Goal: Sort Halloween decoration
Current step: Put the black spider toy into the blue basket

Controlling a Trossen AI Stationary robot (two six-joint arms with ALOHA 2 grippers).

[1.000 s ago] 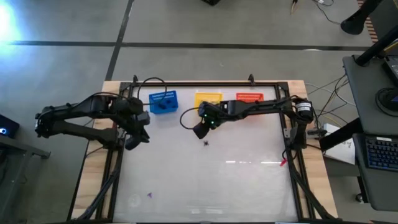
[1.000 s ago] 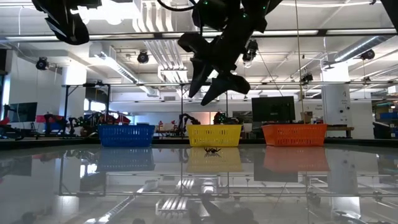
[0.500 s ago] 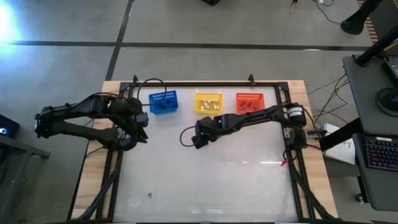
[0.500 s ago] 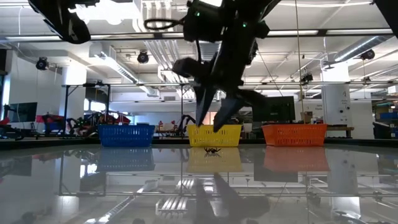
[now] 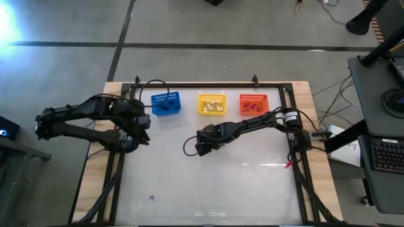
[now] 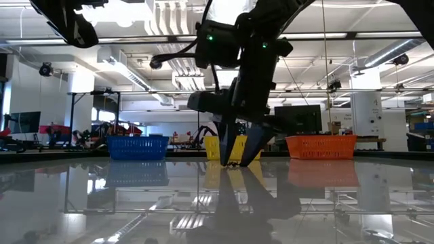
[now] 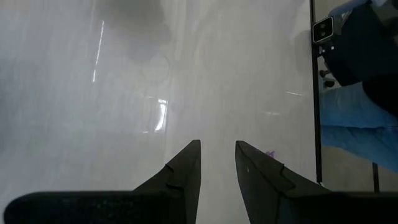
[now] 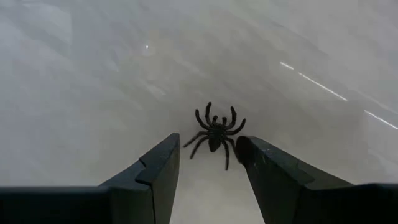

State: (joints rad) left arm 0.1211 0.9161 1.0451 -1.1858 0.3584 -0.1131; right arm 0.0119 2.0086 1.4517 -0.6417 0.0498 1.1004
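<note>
White table [image 5: 252, 189], three baskets lining its far edge.

Blue basket [image 5: 166, 103] is showing dark pieces, yellow basket [image 5: 211, 104] pale ones, orange basket [image 5: 254, 103] dark ones. Right gripper [image 8: 208, 158] is reaching down mid-table, fingers standing apart around a black spider [image 8: 215, 132]. Left gripper [image 7: 217, 163] is hovering at the left edge, fingers slightly parted, gripping nothing.

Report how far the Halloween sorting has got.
Done: pieces already lie in the blue basket, yellow basket and orange basket. In hand: the right gripper is down at the table, open fingers flanking a black spider, not yet gripped. Left: a purple piece near the front edge. The left gripper waits.
</note>
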